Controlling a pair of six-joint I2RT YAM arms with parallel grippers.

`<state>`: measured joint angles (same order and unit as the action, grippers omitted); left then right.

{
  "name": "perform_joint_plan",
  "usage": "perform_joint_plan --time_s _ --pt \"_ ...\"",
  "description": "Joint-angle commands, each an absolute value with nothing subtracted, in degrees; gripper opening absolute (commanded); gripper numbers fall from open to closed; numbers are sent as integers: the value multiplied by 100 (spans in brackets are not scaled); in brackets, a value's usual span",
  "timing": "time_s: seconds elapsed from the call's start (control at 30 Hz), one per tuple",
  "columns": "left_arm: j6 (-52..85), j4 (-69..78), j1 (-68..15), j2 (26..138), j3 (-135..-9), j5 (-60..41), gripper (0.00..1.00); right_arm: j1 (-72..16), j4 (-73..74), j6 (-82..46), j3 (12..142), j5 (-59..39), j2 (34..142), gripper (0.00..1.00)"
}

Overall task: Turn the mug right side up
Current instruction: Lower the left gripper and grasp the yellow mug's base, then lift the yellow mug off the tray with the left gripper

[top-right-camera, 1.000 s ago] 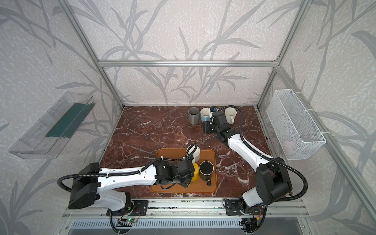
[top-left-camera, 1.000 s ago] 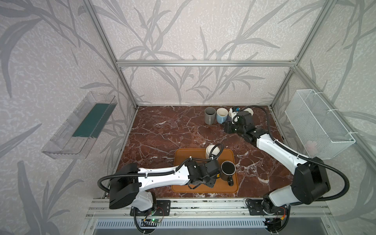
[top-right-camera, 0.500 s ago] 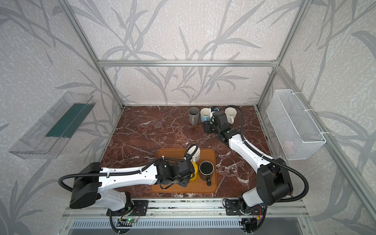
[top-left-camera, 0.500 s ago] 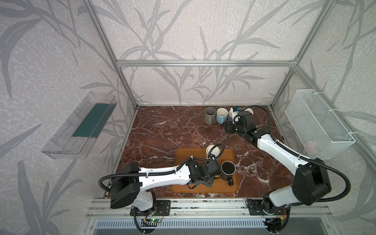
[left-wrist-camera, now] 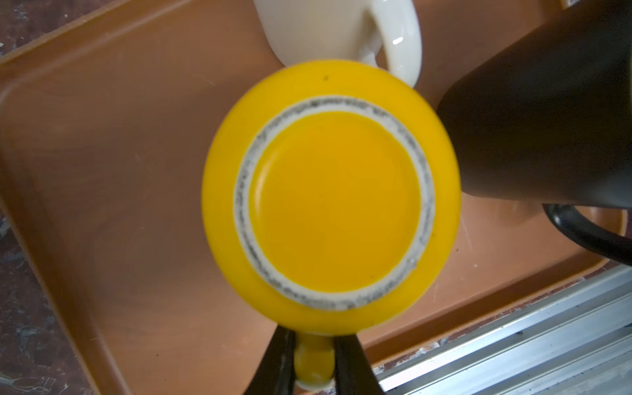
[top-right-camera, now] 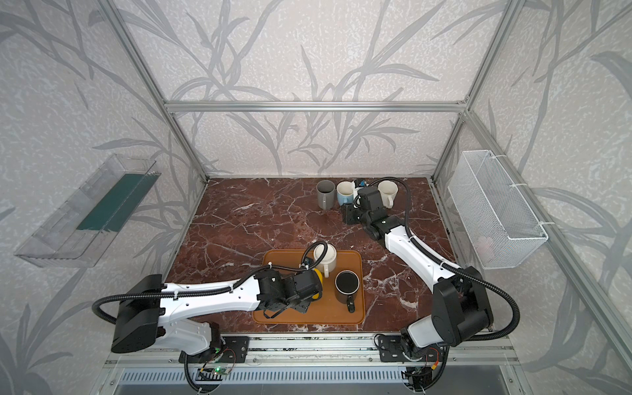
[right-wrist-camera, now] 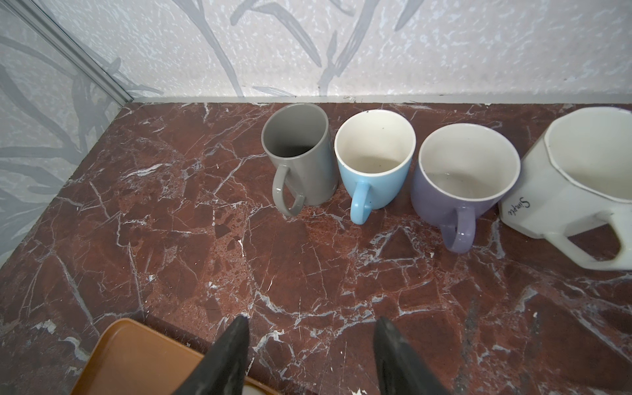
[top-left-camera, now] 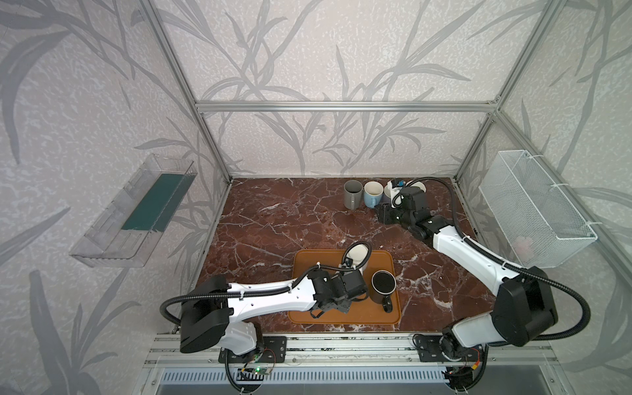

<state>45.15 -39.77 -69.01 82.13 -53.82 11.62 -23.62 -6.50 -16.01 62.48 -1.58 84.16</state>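
A yellow mug (left-wrist-camera: 333, 201) stands upside down on the orange tray (left-wrist-camera: 119, 154), its ringed base facing the left wrist camera. My left gripper (left-wrist-camera: 314, 345) is shut on the mug's handle (left-wrist-camera: 314, 362), one black finger on each side. In a top view only a yellow sliver of the mug (top-right-camera: 318, 275) shows past the left gripper (top-right-camera: 306, 285). My right gripper (right-wrist-camera: 311, 321) hangs open over the bare marble near the back, with nothing between its fingers, in both top views (top-left-camera: 384, 212) (top-right-camera: 349, 213).
On the tray (top-left-camera: 362, 314), a cream mug (top-left-camera: 357, 254) and a black mug (top-left-camera: 383, 284) stand upright close beside the yellow one. Grey (right-wrist-camera: 301, 154), blue (right-wrist-camera: 374, 160), purple (right-wrist-camera: 461, 171) and white (right-wrist-camera: 581, 178) mugs line the back wall. A wire basket (top-left-camera: 533, 212) hangs on the right wall.
My left gripper's jaws have closed in on the yellow mug's handle. The right arm has not moved.
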Motion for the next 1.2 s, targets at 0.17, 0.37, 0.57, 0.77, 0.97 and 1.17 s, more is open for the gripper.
perform_joint_plan --time_s 0.17,0.37,0.57,0.77,0.97,1.17 --pt "4693 -4545 -6432 7325 -4791 1541 20 -2338 -663 -1570 6178 -167 8200 59" --pt "4764 -4328 -6093 6420 -4161 1537 20 -2338 -641 -1601 6190 -228 8244 59" --pt "4808 -4385 -5852 6082 -3937 1495 22 -2336 -624 -1628 6220 -270 8270 59" --pt "4710 -4491 -5817 6303 -4051 1544 25 -2337 -602 -1653 6249 -299 8288 59" --pt "4667 -4465 -5792 6460 -4109 1547 27 -2338 -634 -1630 6257 -283 8279 59" --pt "4658 -4442 -5759 6539 -4131 1530 27 -2338 -623 -1626 6253 -279 8288 59"
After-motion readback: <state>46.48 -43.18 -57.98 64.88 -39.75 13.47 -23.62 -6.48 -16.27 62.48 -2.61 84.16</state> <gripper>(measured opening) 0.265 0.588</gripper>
